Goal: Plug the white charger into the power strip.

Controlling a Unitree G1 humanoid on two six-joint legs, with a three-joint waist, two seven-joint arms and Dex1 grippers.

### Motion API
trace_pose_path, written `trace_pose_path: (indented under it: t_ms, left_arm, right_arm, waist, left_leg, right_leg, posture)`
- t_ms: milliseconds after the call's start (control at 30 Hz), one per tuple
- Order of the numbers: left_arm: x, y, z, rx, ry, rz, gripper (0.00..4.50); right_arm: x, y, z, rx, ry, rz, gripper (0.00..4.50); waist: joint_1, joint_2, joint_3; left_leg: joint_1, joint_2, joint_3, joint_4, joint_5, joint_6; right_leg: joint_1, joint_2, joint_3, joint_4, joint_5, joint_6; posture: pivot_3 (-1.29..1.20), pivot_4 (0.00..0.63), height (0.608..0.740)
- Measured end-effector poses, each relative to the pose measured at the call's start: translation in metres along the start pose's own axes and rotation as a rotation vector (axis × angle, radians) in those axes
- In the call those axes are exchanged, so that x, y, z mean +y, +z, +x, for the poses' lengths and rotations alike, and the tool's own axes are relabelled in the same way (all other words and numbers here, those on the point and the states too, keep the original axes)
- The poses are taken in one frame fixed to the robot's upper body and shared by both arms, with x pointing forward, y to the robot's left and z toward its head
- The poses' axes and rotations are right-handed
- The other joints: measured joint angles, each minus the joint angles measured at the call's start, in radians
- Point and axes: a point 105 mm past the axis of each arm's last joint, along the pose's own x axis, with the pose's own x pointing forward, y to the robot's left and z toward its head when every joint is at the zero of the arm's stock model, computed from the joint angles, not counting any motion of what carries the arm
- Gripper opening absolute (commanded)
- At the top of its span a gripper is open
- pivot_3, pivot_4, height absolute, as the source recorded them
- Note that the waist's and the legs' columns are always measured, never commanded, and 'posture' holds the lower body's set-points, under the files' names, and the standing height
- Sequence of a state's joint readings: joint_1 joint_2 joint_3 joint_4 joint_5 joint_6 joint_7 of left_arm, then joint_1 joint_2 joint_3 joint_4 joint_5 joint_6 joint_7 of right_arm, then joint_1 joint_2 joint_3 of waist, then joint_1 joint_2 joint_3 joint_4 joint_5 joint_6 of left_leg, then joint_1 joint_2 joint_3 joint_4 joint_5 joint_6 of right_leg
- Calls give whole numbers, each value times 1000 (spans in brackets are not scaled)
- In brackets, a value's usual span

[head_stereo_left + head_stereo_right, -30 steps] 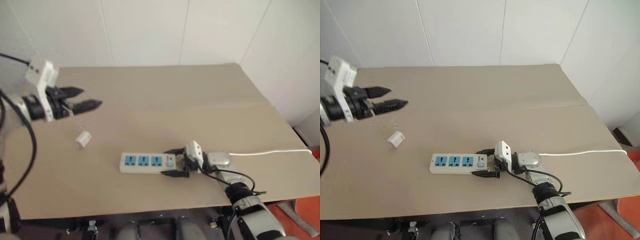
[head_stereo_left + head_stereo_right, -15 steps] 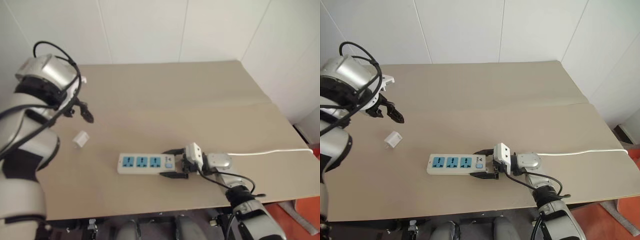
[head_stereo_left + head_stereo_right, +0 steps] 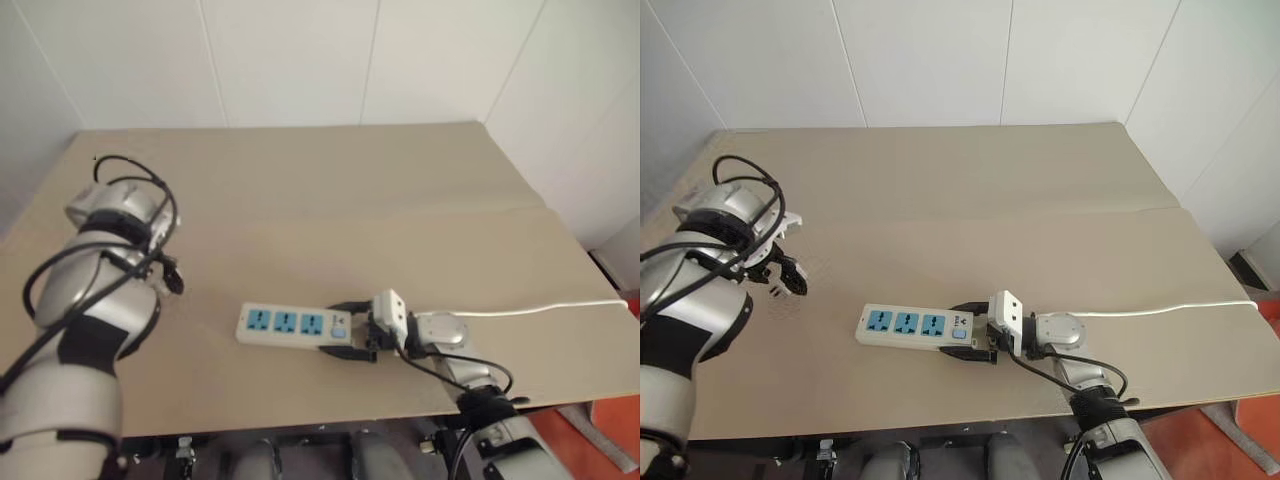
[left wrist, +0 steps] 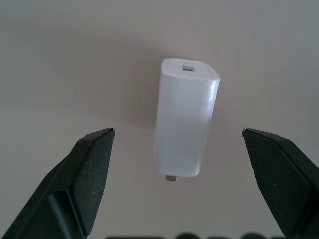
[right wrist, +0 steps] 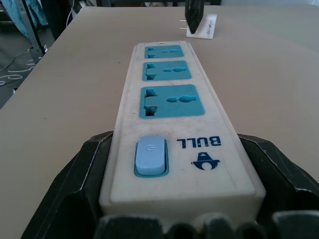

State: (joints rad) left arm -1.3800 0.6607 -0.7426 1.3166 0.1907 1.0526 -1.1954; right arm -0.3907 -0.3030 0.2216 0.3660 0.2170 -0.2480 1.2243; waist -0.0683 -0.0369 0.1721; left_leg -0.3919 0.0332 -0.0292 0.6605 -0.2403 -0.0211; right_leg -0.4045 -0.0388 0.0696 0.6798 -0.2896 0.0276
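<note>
Nearest you, your right gripper (image 3: 970, 328) pinches the switch end of the power strip (image 3: 915, 326) near the table's (image 3: 970, 190) front edge; if that hold loosens, the strip could skid during plugging. Further left, your left gripper (image 4: 177, 137) hangs spread wide over the white charger (image 4: 186, 117), which lies flat with its prongs toward the wrist. Close off-centre and it may twist or squirt away.

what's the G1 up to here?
Plugging a white charger into a power strip. The right gripper has its fingers on either side of the strip's switch end on the table, bracing it. The left gripper hangs open, pointing down over the charger, which lies flat on the table between its fingers, not yet gripped. All three sockets are empty.
</note>
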Motion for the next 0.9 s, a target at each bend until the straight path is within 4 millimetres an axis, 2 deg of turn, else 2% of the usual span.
trace_pose_path:
  t_ms: [667,700,767,900]
  left_arm:
    - [-8,28,4,-153,42,42,4500]
    - [-9,29,4,-153,40,47,4100]
    - [-11,30,5,-156,34,47,3643]
    - [-16,33,6,-164,9,64,2387]
  right_arm:
    - [6,-1,-1,9,-50,33,3420]
    - [7,-1,-1,9,-54,37,3420]
    - [7,-1,-1,10,-59,41,3420]
    - [9,-1,-2,11,-68,43,3420]
  waist:
    - [4,-1,0]
    - [4,-1,0]
    - [4,-1,0]
    - [5,-1,0]
  left_leg:
    - [1,-1,0,0,0,0]
    - [2,-1,0,0,0,0]
    - [2,-1,0,0,0,0]
    - [2,-1,0,0,0,0]
  right_leg:
    - [1,-1,0,1,0,0]
    - [1,-1,0,1,0,0]
    - [2,-1,0,1,0,0]
    - [2,-1,0,1,0,0]
  posture:
    - [0,150,740]
    - [0,150,740]
    - [0,150,740]
    - [0,150,740]
